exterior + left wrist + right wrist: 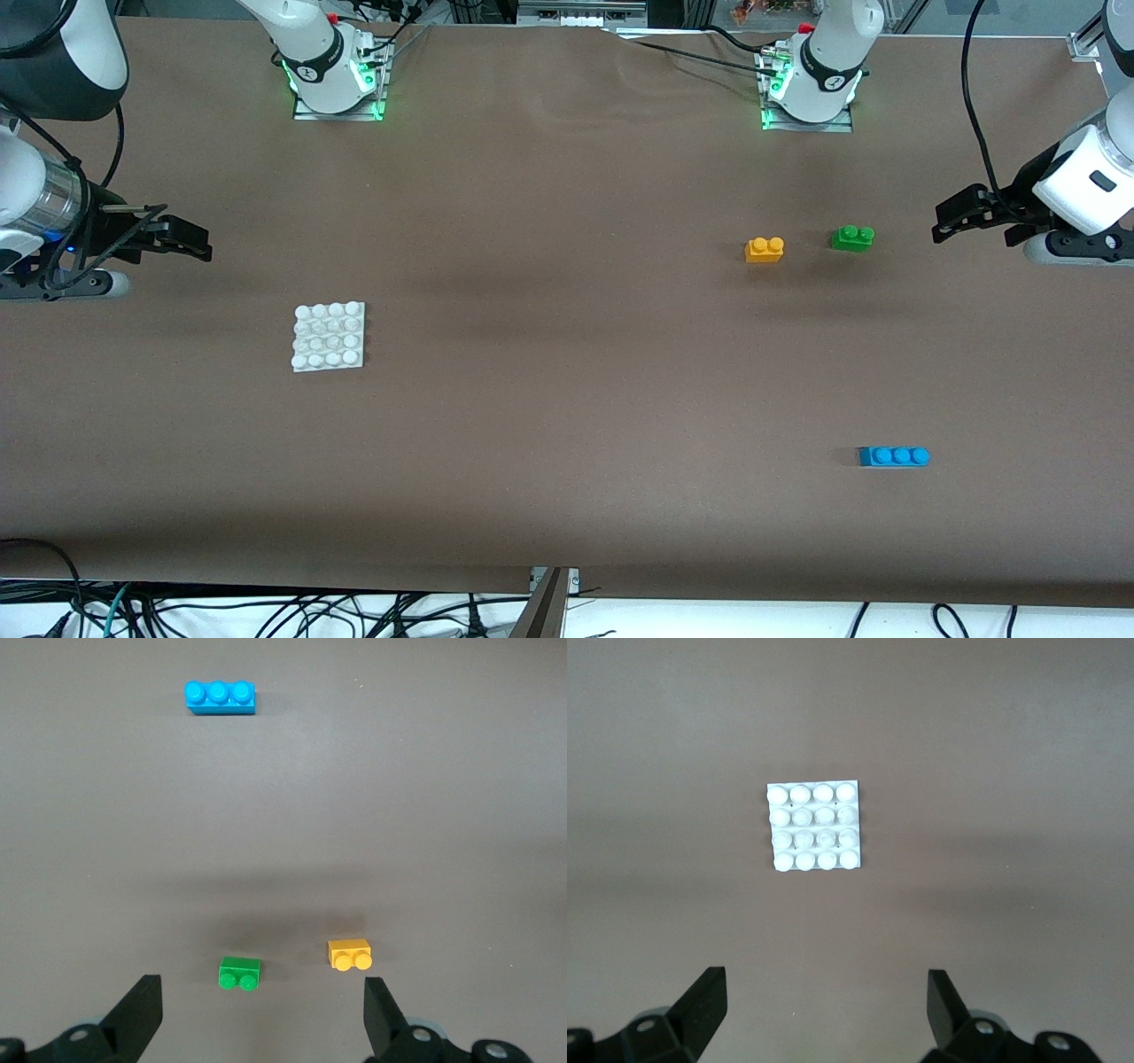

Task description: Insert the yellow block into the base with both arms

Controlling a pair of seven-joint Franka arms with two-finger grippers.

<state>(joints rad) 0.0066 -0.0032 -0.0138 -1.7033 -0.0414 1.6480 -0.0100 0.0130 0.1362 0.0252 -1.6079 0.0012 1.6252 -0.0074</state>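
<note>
The yellow block [764, 250] lies on the brown table toward the left arm's end, studs up, and also shows in the left wrist view [350, 954]. The white base [329, 336] lies flat toward the right arm's end, nearer to the front camera than the block, and shows in the right wrist view [814, 826]. My left gripper [941, 221] hangs open and empty over the table's left-arm end, apart from the block, as the left wrist view [261, 985] shows. My right gripper [205, 246] hangs open and empty over the right-arm end [826, 976], apart from the base.
A green two-stud brick [852, 237] sits beside the yellow block, toward the left arm's end [239, 973]. A blue three-stud brick [894, 456] lies nearer to the front camera [220, 697]. Cables hang below the table's front edge.
</note>
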